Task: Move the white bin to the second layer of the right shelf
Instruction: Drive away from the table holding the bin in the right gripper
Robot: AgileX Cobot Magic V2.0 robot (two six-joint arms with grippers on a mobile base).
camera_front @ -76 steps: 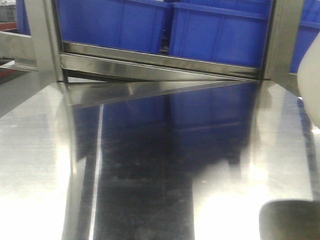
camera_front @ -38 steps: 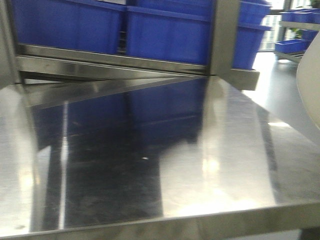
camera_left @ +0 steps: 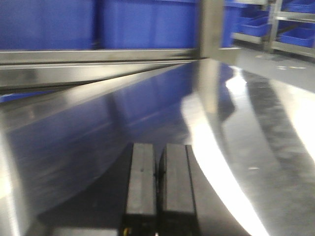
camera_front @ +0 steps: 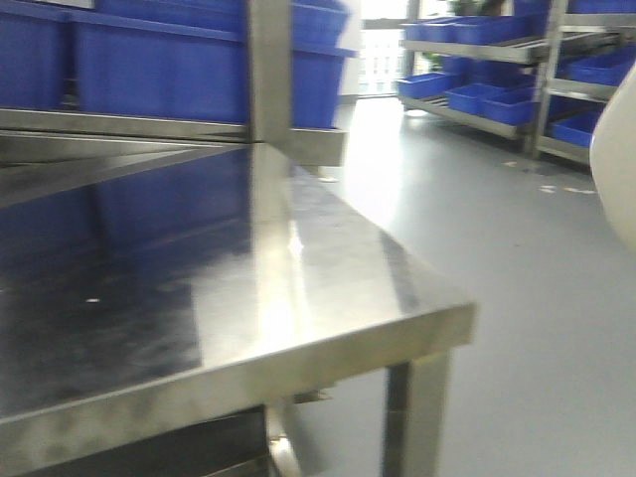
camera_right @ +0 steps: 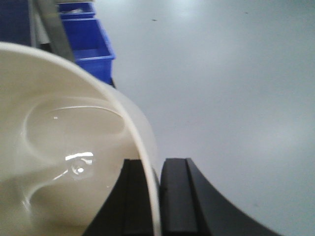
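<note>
The white bin is off the desk, past its right end and above the bare grey floor. It hangs from the right hand, whose 2 black fingers are closed almost together on the bin's thin rim, 1 inside the wall and 1 outside. In the front view only a pale curved slice of the bin shows, right of the desk at the frame edge. The tub looks empty (a glossy highlight on its bottom, nothing more).

The left hand hangs low over the desk top, its 2 pads nearly closed with nothing between them.

By my reading the pick-up is done and the bin is clear of the desk. What is left is reaching the right shelf second layer and setting the bin on it. Steel racks with blue crates stand well beyond the desk's right end, but I cannot tell whether any of them is the target tier. More blue crates sit on the shelf behind the desk.

No brand, label or writing is readable on the bin, the crates or either hand.
</note>
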